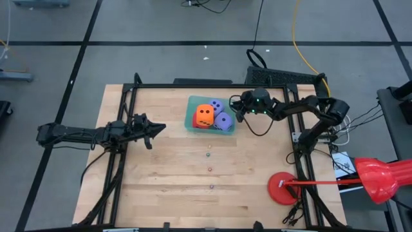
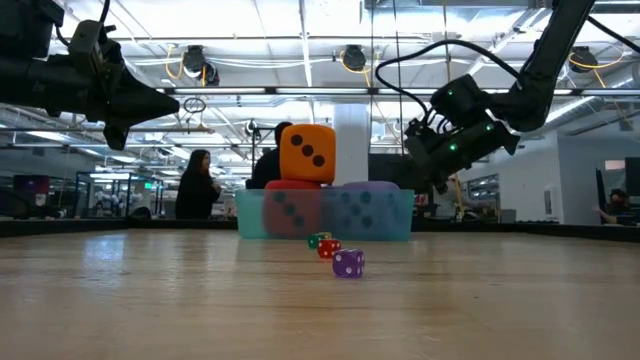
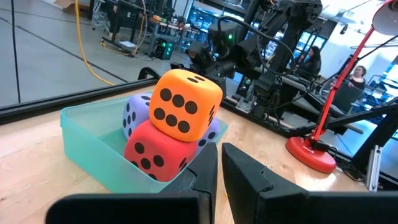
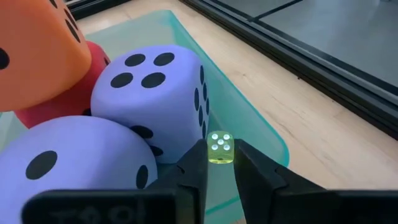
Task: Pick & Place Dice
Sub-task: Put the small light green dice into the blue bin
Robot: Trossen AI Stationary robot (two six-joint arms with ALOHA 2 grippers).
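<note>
A teal tray (image 1: 190,124) at the table's far middle holds the big foam dice. An orange one (image 1: 205,115) lies on a red one (image 3: 155,155), with two purple-blue ones (image 1: 217,105) (image 1: 224,121) beside them. My right gripper (image 4: 221,163) reaches in from the right, above the tray's right rim, and is shut on a tiny yellow-green die (image 4: 220,149). Four more tiny dice, pale orange-yellow, green (image 2: 314,240), red (image 2: 328,248) and purple (image 2: 348,263), lie on the bare wood nearer the front. My left gripper (image 1: 161,127) waits shut at the left, pointing level toward the tray. My right gripper pinches the tiny yellow-green die by two opposite faces (image 4: 220,157), only at the free ends of its two fingers. The fingers come from the table's right, slanting a little downward. The die is lifted clear, next to a purple-blue die and over the tray's right edge.
A red round base (image 1: 285,188) with a red rod stands at the near right corner. Black frame rails (image 1: 129,96) run along the table's left, far and right sides. Cables hang from the right arm. People (image 2: 197,185) stand in the room beyond the far edge.
</note>
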